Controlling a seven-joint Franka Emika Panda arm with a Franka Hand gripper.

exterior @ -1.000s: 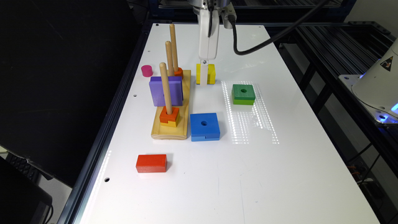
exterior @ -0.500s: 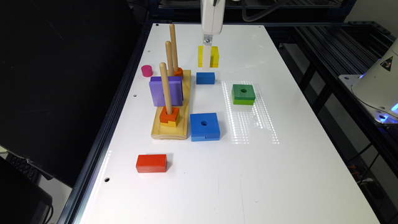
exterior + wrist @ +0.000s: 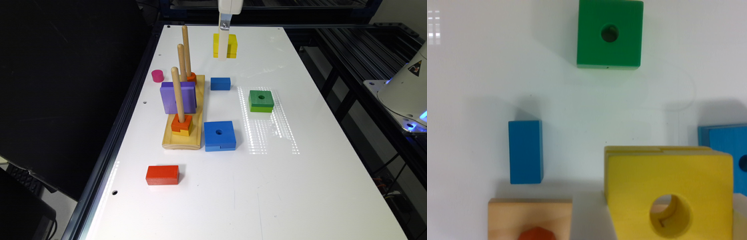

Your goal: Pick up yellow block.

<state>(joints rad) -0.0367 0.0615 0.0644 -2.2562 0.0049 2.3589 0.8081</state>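
Observation:
The yellow block [image 3: 232,45], a small bright square with a round centre hole, hangs in the air above the far part of the white table [image 3: 300,186]. My gripper [image 3: 223,55] comes down from above and is shut on it, its white finger crossing the block's front. In the wrist view the yellow block [image 3: 667,185] looms large and close, well above the table surface.
On the table, off to the side of the block, lies a small blue block [image 3: 220,83] [image 3: 526,151]. A wooden peg base [image 3: 183,133] holds purple and orange pieces on tall pegs. Around it sit a green holed block [image 3: 261,101], a blue holed block [image 3: 219,136], a red block [image 3: 162,175] and a pink cylinder [image 3: 157,75].
The gripper has risen with the yellow block, lifting it off the table. The small blue block that was hidden behind it now shows.

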